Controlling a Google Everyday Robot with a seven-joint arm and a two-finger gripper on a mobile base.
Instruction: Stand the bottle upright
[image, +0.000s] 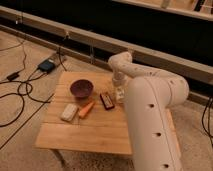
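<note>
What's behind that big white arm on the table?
The hand shows down at the wooden table, beside the dark rectangular packet. The arm covers the table's right side, so whatever lies there cannot be seen; the bottle is not made out, and it may be hidden at the gripper's tip.

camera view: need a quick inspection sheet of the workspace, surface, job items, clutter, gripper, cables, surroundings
surface: wooden table, slatted top, level
job's things: bottle not made out; it may be hidden at the gripper's tip
clutter: dark bowl, pale block, orange item, dark flat packet, all left of the arm
grippers: gripper low over the far right part of the table, just right of the packet; can't tell whether it is shut on anything
cables: black cables on the floor at left, near a dark box
surroundings: speckled floor, pale ledge with a dark wall behind
</note>
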